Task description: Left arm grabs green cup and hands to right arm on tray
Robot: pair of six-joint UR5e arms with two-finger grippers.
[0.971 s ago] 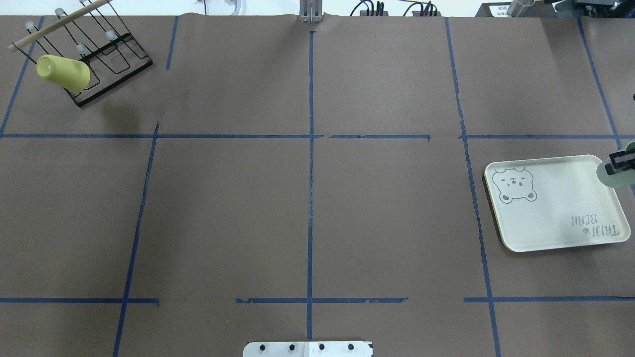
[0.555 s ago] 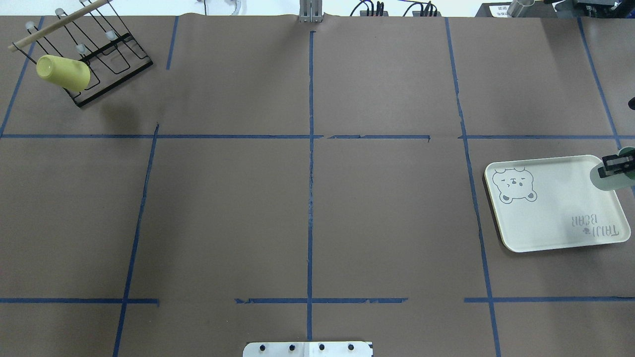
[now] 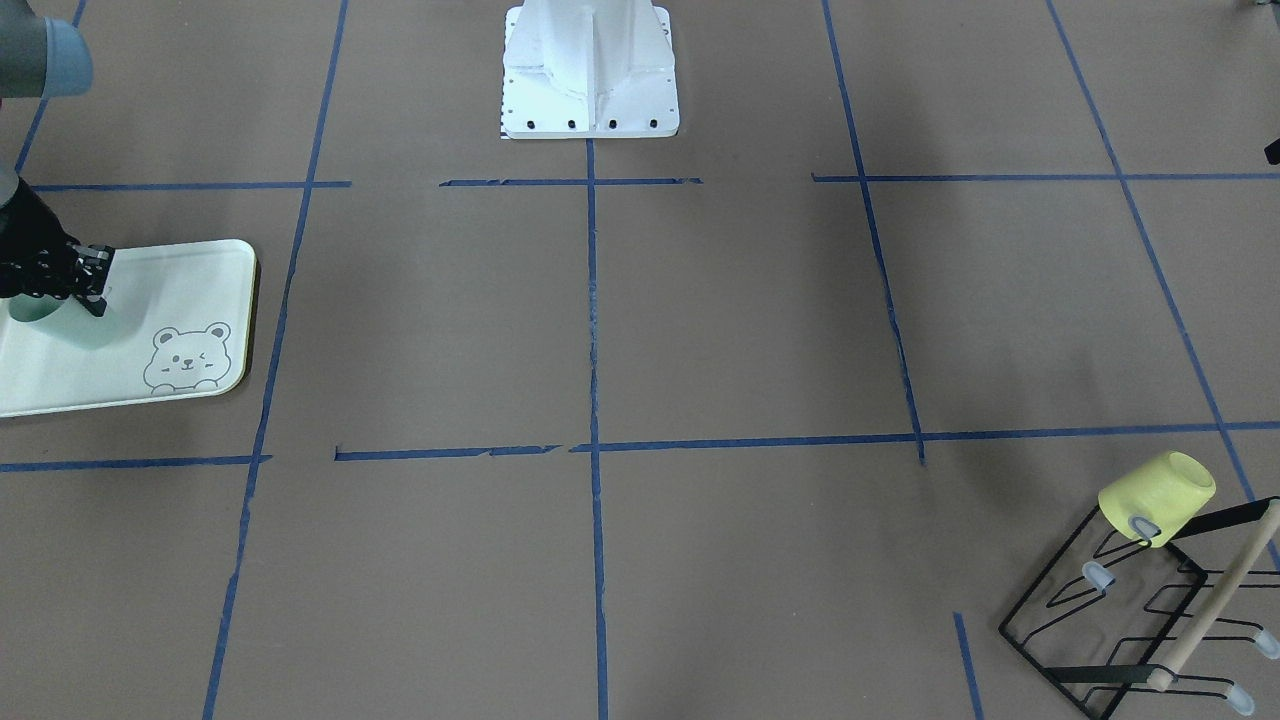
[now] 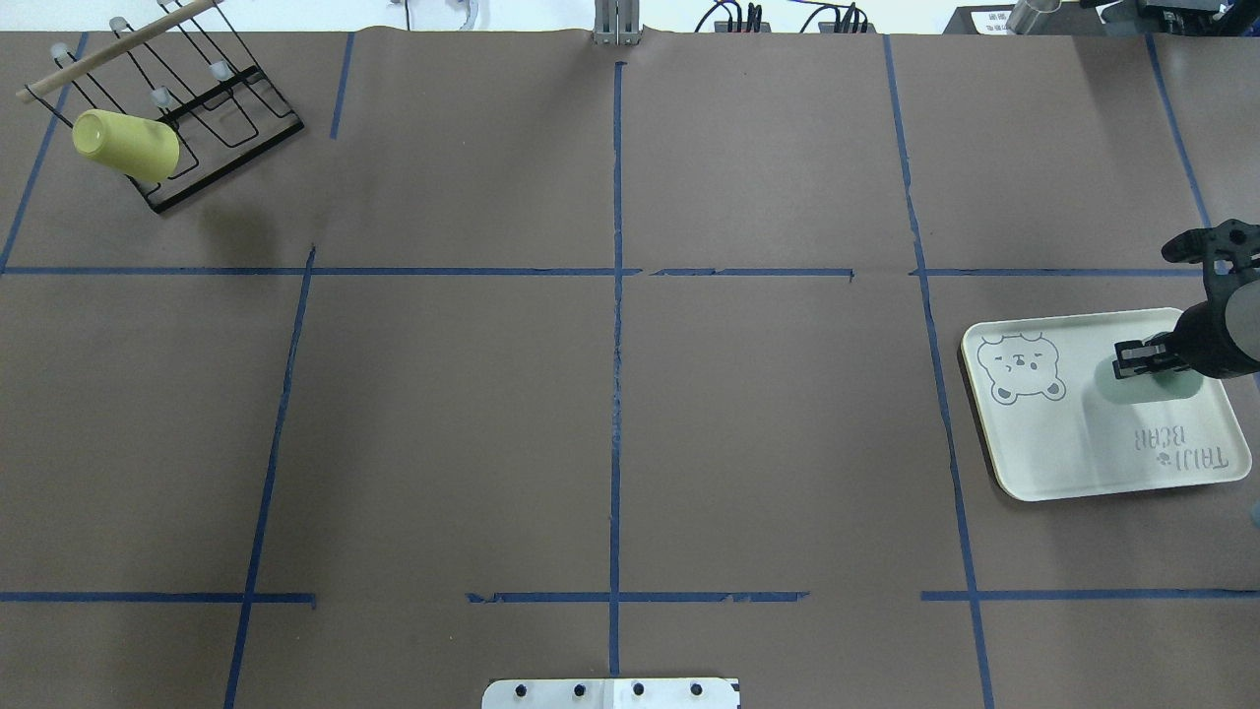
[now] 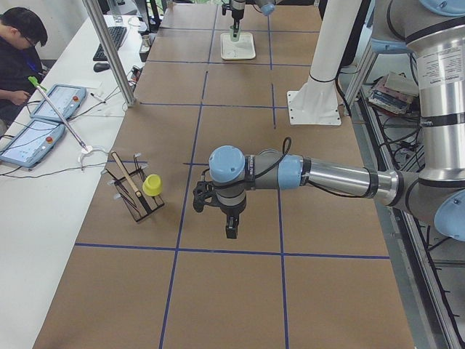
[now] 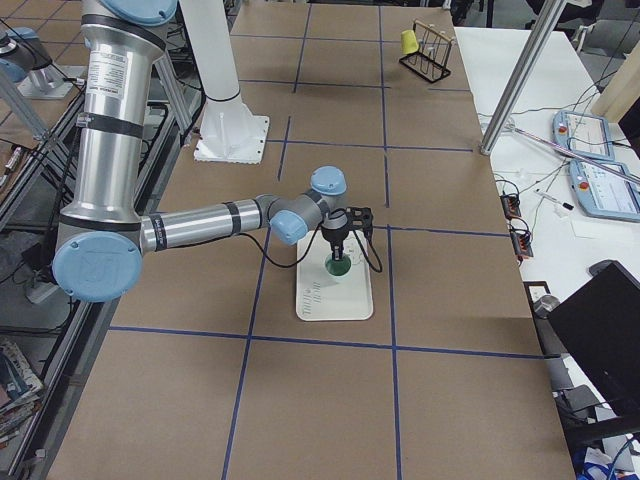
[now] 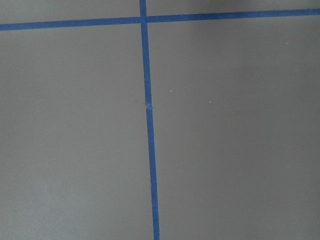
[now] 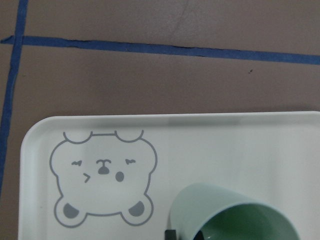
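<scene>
The green cup [image 4: 1144, 385] is held by its rim in my right gripper [image 4: 1142, 360], low over the right half of the tray [image 4: 1043, 433], beside the "TAIJI BEAR" lettering. I cannot tell whether its base touches the tray. In the front-facing view the cup [image 3: 48, 322] hangs from the right gripper [image 3: 72, 288] over the tray [image 3: 170, 290]. The right wrist view shows the cup [image 8: 225, 210] to the right of the bear drawing on the tray [image 8: 200, 135]. My left gripper [image 5: 229, 227] shows only in the exterior left view, above bare table; I cannot tell whether it is open.
A yellow cup [image 4: 126, 144] hangs on a black wire rack [image 4: 212, 108] with a wooden handle at the far left corner. In the front-facing view the yellow cup [image 3: 1157, 497] and the rack [image 3: 1120, 620] are at the lower right. Blue tape lines cross the brown table.
My right gripper has lowered the green cup over the tray's right half, and more of the arm now shows.
</scene>
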